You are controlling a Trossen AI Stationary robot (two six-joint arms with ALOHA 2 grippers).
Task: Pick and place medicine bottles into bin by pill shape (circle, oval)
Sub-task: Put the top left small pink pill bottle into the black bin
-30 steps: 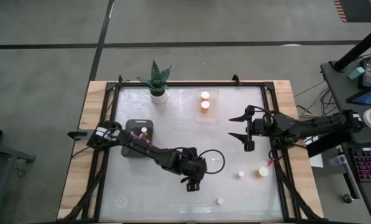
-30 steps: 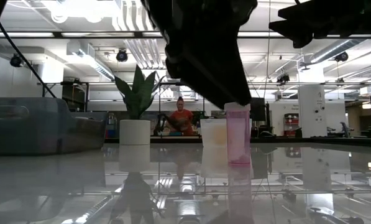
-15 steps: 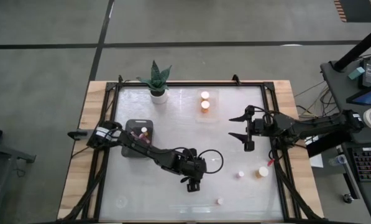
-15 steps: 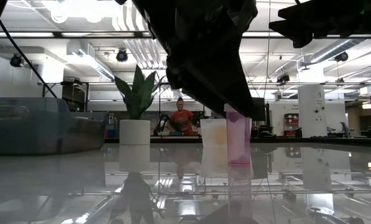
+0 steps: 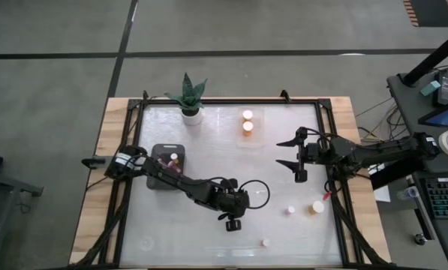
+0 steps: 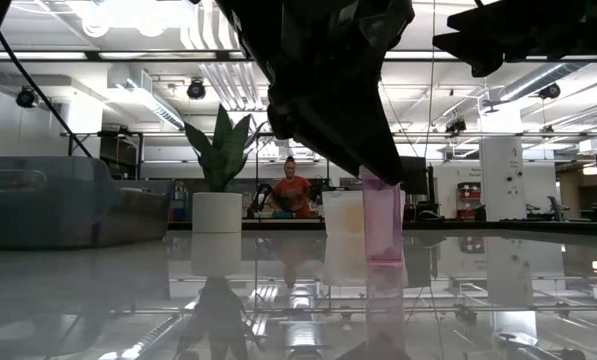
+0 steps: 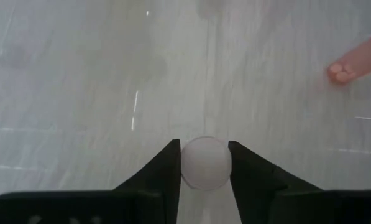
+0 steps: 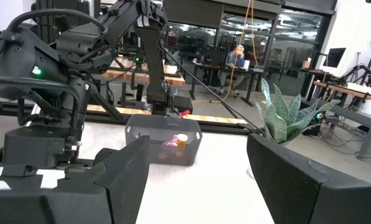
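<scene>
White cap: sits squeezed between the left gripper (image 7: 205, 163)'s two dark fingers, pinned on the small bottle (image 7: 205, 162) it is taking.
Left arm: reaches out over the middle of the table (image 5: 208, 240), the gripper pointing down near the front edge; a second ago it hovered over the same spot with its fingers wider, so it has closed in place with the bottle caught.
Meaning: looks to me like the pick is made and the carry to a bin comes next.
Dark bin (image 5: 166, 166): at the left side, with bottles already inside.
Clear tray (image 5: 248, 139): near the far edge, holding two orange bottles (image 5: 248, 121).
Loose bottles: three remain near the front right, one pink (image 5: 290, 211), one orange (image 5: 317, 207), one small (image 5: 266, 242).
Right gripper (image 5: 293, 153): waits with fingers spread wide, holding nothing, at the right side, unmoved.
Plant pot (image 5: 191, 114): far left corner, well apart.
</scene>
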